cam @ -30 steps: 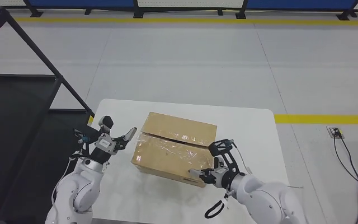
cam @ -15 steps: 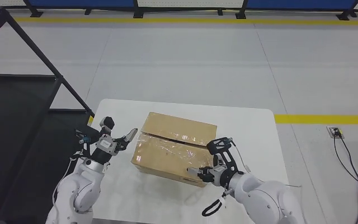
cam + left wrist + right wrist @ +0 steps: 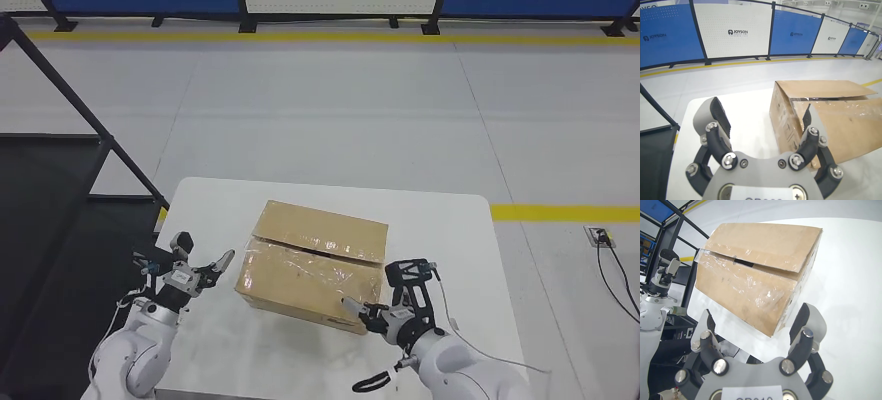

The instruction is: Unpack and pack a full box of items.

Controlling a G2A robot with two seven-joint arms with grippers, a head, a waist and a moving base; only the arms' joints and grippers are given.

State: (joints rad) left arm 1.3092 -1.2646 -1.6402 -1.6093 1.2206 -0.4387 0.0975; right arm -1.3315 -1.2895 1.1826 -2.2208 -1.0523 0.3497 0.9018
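Observation:
A brown cardboard box [image 3: 312, 268] stands in the middle of the white table [image 3: 440, 225], its top flaps down under clear tape, with a narrow dark slit between them. My left gripper [image 3: 203, 253] is open, a short way off the box's left end, holding nothing. In the left wrist view the gripper [image 3: 762, 115] frames bare table, with the box [image 3: 831, 121] beside one finger. My right gripper [image 3: 383, 290] is open at the box's near right corner. From the right wrist, the gripper [image 3: 757, 321] straddles that corner of the box [image 3: 757, 275] without touching it.
A black metal rack [image 3: 70, 190] stands off the table's left edge. Bare tabletop lies to the right of the box and along the far edge. Blue and white fence panels [image 3: 734, 34] line the room behind. The other arm [image 3: 663, 275] is left of the box in the right wrist view.
My left gripper has drawn back from the box toward the table's near left. My right gripper has shifted slightly right and nearer, still at the box's corner. The box has not moved.

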